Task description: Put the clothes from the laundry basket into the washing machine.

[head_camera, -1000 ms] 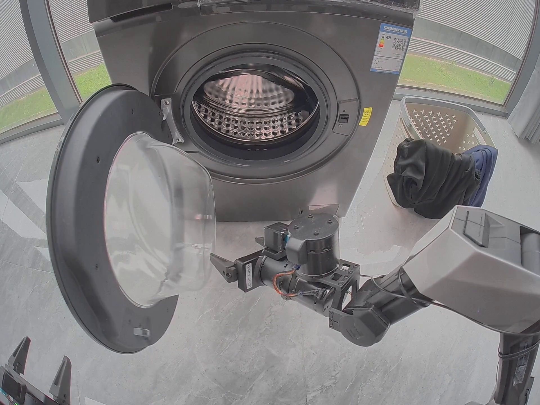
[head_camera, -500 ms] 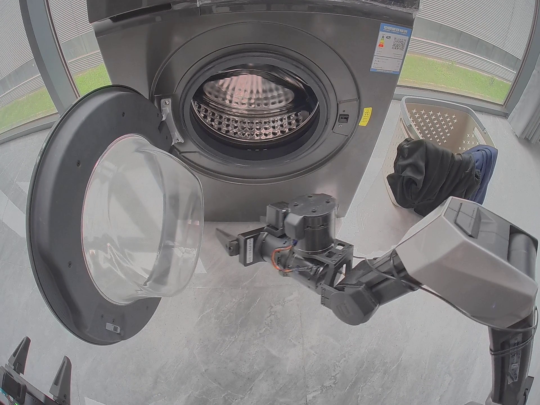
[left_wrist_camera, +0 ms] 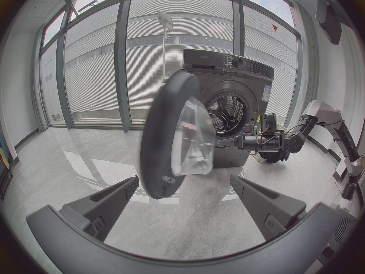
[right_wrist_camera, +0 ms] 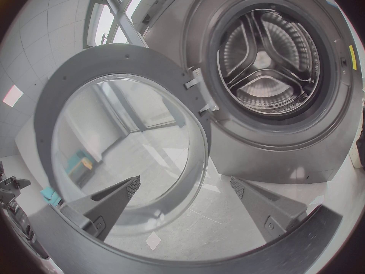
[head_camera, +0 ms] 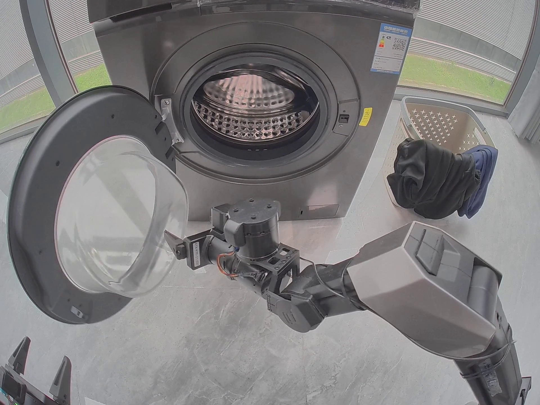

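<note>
Grey floor [head_camera: 225,355] carries the open washer [head_camera: 253,29]. Clothes [head_camera: 433,178] hang over the basket [head_camera: 444,120] rim at the washer's right: probably soft, light, best pinched at a top fold. Right pincer [head_camera: 175,243] and left pincer [left_wrist_camera: 184,181] gape, empty.

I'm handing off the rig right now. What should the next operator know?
Left gripper: jaws open, empty, held low, away from the washing machine.
Right gripper: jaws open, empty, by the glass bowl of the open door; contact unclear.
Drum: empty.
Black garment and blue garment hang over the rim of the laundry basket, to the right of the machine.
Done: door open. Left: move both garments into the drum.
</note>
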### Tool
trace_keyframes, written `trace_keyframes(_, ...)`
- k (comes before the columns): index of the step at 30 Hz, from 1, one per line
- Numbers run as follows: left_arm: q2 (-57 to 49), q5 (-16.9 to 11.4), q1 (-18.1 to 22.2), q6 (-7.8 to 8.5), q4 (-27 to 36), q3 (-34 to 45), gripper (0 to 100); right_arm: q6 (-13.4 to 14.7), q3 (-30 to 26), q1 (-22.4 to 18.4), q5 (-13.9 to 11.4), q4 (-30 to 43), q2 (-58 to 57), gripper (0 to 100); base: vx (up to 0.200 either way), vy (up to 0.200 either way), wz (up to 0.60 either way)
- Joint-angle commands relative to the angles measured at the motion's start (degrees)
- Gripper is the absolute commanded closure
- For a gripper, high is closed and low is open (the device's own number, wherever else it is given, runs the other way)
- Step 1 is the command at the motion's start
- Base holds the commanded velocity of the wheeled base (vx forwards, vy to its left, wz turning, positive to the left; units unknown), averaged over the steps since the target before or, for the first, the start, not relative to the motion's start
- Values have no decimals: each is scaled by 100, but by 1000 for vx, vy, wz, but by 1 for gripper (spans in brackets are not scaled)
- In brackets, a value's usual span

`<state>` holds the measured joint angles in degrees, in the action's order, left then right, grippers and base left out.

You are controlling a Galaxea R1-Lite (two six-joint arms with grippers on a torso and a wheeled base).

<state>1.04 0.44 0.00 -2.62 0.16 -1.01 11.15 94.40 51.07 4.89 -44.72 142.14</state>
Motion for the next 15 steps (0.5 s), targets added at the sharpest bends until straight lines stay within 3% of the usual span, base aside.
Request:
trace_keyframes(1,-68,0,0,-2,2,84,0,27,78,-62,30,-46,103,0,0,0,0)
trace_keyframes(15,-77,0,0,-2,2,84,0,36,289,105,56,-11,147,0,0,0,0)
